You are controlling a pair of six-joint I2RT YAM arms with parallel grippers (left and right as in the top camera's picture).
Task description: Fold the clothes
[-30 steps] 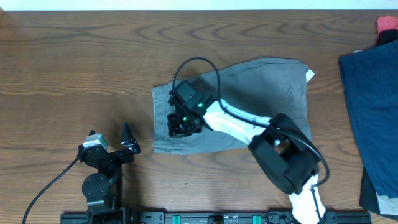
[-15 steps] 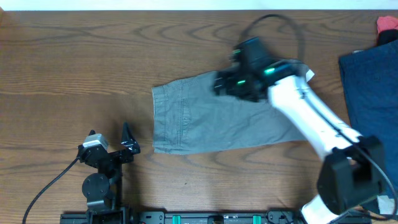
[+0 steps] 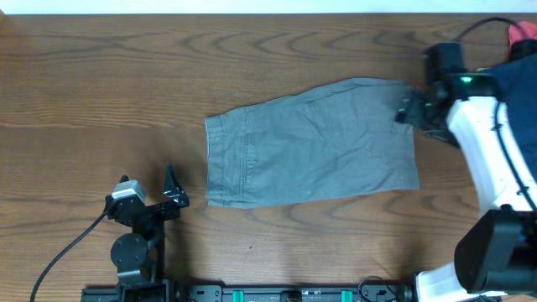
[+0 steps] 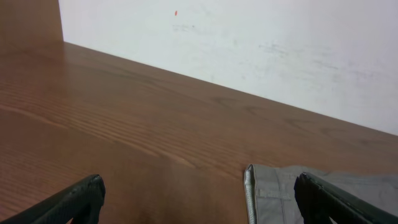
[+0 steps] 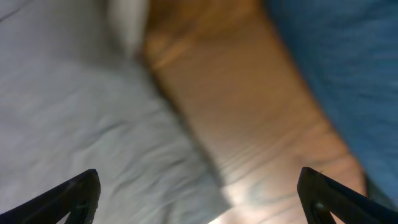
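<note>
Overhead view: left gripper (image 3: 148, 186) sat parked at the near left of the table (image 3: 101, 84), fingers spread wide and empty. Left wrist view confirmed the wide gap, with bare wood between the tips.

Grey shorts (image 3: 310, 151) lay flat at the table's middle, just right of and beyond that gripper, not touching it. Long axis ran left to right, tilted slightly so the right end sat farther. Waistband (image 3: 210, 159) pointed right, leg hems pointed left.

Right gripper (image 3: 408, 112) hovered at the shorts' far right corner. Right wrist view, blurred, showed its fingers wide apart with nothing between them, over grey cloth, a strip of wood, then blue cloth. Contact with the shorts: could not tell.

Blue garment (image 3: 524, 117) lay at the right edge, apart from the shorts. Red item (image 3: 522, 32) sat at the far right corner.
</note>
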